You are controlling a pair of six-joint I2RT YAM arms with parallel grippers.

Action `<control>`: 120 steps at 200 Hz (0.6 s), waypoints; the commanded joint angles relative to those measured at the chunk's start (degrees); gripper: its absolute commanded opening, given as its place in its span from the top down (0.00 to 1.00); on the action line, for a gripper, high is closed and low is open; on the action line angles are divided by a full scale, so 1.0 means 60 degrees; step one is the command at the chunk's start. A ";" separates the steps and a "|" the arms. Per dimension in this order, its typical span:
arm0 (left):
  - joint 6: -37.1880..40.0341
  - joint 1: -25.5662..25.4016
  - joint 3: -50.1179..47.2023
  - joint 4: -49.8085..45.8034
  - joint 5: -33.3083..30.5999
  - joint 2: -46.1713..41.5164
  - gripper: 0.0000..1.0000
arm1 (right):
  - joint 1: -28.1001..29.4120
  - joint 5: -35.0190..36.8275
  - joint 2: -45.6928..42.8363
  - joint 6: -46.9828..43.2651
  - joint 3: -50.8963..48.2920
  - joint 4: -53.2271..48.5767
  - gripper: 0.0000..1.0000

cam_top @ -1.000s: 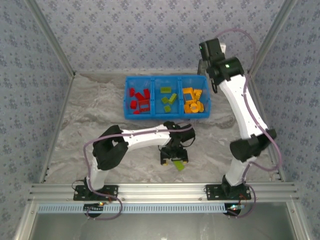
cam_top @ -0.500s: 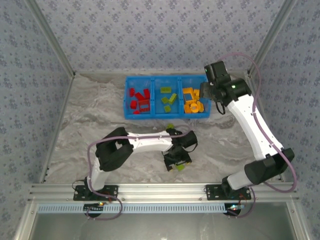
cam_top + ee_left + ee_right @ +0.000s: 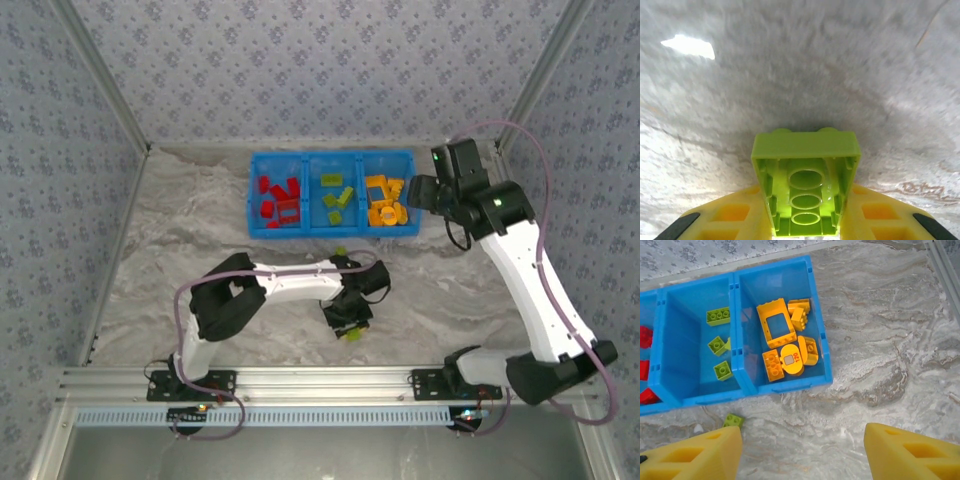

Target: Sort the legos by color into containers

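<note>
Left wrist view: catching the left gripper (image 3: 805, 222) clenching one lime green brick (image 3: 805, 185) by its sides, hollow underside facing the lens, three round tubes inside. Marbled table (image 3: 790, 75) close behind; contact not resolvable. Top view: placing that pair at the table's front middle, too small there for such detail.

Right wrist view: showing the right gripper (image 3: 800, 455) released, yellow fingers (image 3: 690, 455) wide apart, nothing between, looking down on the blue bin (image 3: 790, 385). Also revealing a loose green brick (image 3: 733, 420) lying on the table just in front of the bin's near wall, apart from it.

Counting: three compartments.
- Right: about six orange-yellow pieces (image 3: 790, 359), one an open frame.
- Middle: three green bricks (image 3: 718, 316), plus a sliver of a fourth.
- Left: red bricks (image 3: 644, 335), cut off here, too bunched in the top view to count.
</note>
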 commanded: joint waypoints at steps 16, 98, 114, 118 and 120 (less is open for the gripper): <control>0.2109 0.0801 0.0935 -0.1740 -0.2833 -0.1385 0.69 | -0.0079 -0.1066 -0.1811 0.0627 -0.1451 -0.0420 0.32; 0.6984 0.3733 0.6421 -0.3440 -0.4368 0.0715 0.73 | 0.2258 -0.2377 -0.4057 0.2562 -0.6526 0.2142 0.34; 0.7419 0.4016 0.7823 -0.3830 -0.4511 0.1810 0.74 | 0.2465 -0.2179 -0.3601 0.2494 -0.6477 0.2233 0.35; 0.7504 0.4068 0.8130 -0.3864 -0.4488 0.2056 0.74 | 0.2481 -0.2144 -0.3491 0.2482 -0.6445 0.2211 0.35; 0.7536 0.4102 0.8270 -0.3865 -0.4454 0.2178 0.74 | 0.2493 -0.2137 -0.3418 0.2466 -0.6428 0.2200 0.35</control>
